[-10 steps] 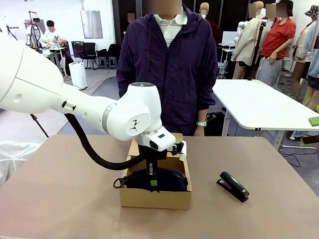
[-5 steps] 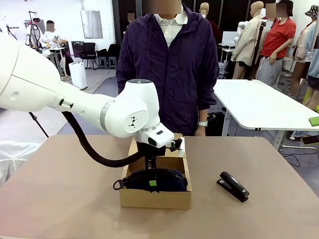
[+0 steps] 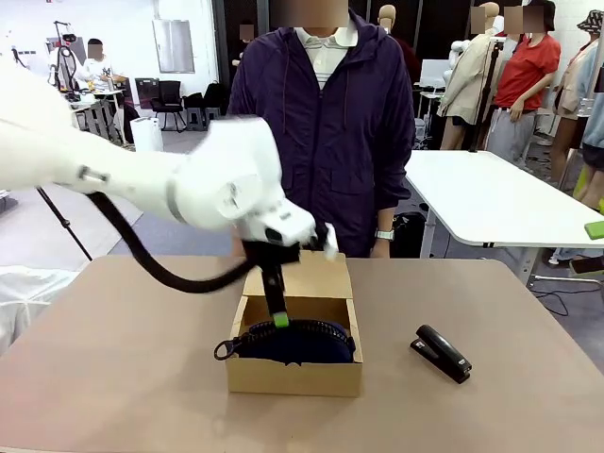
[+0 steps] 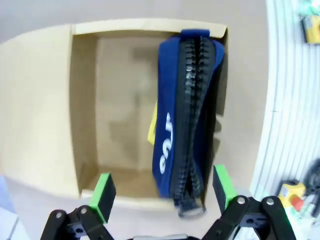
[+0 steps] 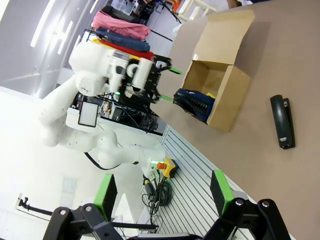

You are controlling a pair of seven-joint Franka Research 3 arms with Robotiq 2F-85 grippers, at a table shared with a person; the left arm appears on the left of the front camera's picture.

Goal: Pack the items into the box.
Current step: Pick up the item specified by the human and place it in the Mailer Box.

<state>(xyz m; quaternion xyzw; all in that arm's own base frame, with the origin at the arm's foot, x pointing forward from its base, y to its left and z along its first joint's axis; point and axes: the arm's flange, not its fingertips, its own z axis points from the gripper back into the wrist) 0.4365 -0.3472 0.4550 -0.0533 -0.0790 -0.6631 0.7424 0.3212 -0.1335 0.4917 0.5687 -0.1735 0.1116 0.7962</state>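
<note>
Left pincer [image 4: 162,189] has risen clear of the box [image 3: 293,376] since a second ago, when it reached down inside; its pads now stand wide apart, holding nothing. Below it the blue pouch [image 4: 185,115] lies on edge along the box's near wall, zipper up, ring pull poking past the rim, with the yellow thing [image 4: 152,125] tucked against its side. The pouch looks packed, but not the stapler; the flap [image 3: 302,278] behind is not yet closed. Right pincer [image 5: 162,192], also spread and empty, hangs well away. A stapler [image 3: 442,353] lies on the tabletop [image 3: 113,377]; a person [image 3: 326,123] stands beyond.

Table [image 3: 123,377] bears the box [image 3: 293,376] and apparently a stapler [image 3: 442,353].
</note>
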